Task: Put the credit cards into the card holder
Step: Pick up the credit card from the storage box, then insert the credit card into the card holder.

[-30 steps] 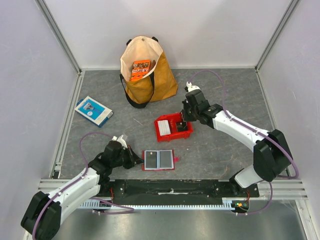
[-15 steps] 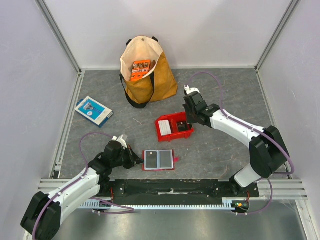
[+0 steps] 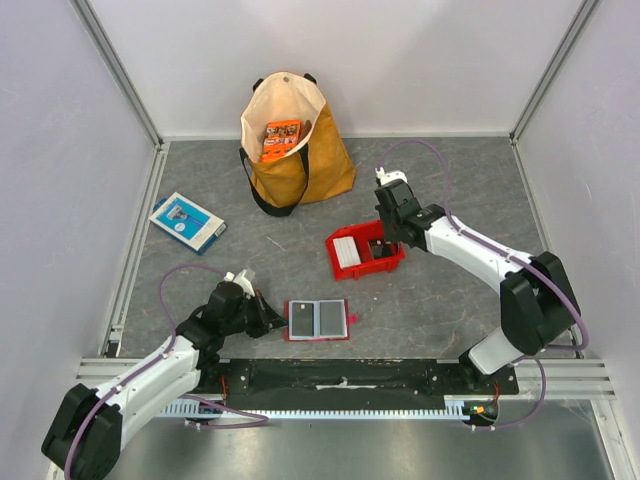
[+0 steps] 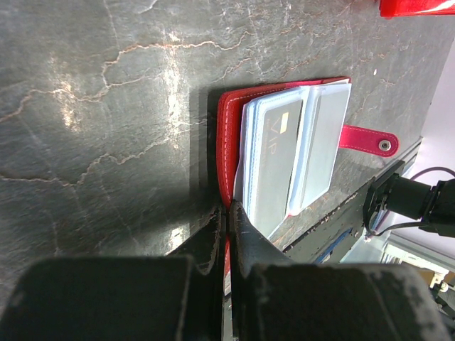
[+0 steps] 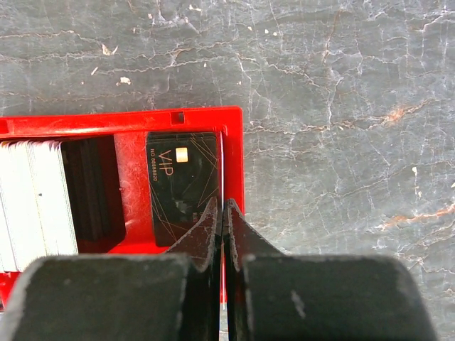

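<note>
Step in hand, I judge: fetching a card. My right pincer (image 5: 223,215) is clenched on a card at the red bin (image 5: 106,122) wall, so next it must lift it clear of the dark credit card (image 5: 181,188) just left of its tips, with white cards (image 5: 35,202) farther left. My left pincer (image 4: 227,220) clamps the open card holder (image 4: 229,135), one grey card (image 4: 274,160) pocketed just ahead.

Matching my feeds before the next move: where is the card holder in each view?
Top external: card holder, low centre, lying open.
Left wrist: card holder, centre-right, open.
Right wrist: not in it.
Shared landmark: red bin, right of centre from above; top-right corner on left wrist; left half on right wrist.
</note>
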### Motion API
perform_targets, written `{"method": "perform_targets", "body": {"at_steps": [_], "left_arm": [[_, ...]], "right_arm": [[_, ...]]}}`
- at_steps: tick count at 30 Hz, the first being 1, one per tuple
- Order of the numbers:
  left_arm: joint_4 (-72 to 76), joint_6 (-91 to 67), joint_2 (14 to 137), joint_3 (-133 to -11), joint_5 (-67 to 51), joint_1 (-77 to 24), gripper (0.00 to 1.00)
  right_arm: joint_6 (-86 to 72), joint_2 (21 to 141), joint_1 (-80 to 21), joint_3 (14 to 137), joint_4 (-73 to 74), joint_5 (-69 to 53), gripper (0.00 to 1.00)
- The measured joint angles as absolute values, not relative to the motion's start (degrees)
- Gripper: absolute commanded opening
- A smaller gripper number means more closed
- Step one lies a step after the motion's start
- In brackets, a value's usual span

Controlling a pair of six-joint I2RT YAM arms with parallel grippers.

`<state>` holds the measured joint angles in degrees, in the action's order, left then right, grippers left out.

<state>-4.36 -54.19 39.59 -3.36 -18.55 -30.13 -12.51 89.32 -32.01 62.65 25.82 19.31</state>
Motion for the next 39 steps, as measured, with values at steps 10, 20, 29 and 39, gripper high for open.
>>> {"method": "perform_targets", "body": {"at_steps": [10,20,29,39], "left_arm": [[-4.54,-54.19,39.18,-3.36,-18.57,-30.13,0.02],[-4.67,-54.19,39.42,-3.36,-18.55,-30.13,0.02],[-4.67,-54.19,39.81,-3.4,-18.55,-30.13,0.02],[-4.93,-54.19,39.75,-3.42,-18.55,-30.13,0.02]], "right_arm": [[-16.32,79.33,-31.88,63.07,26.0,10.83,0.0],[-35.24,62.22,-38.63,46.0,15.94,-1.91,0.0],[-48.07,62.89,-53.89,35.88,12.38,1.58,0.0],[-52.99,70.13,-57.39,35.44,10.11,6.0,0.0]]}}
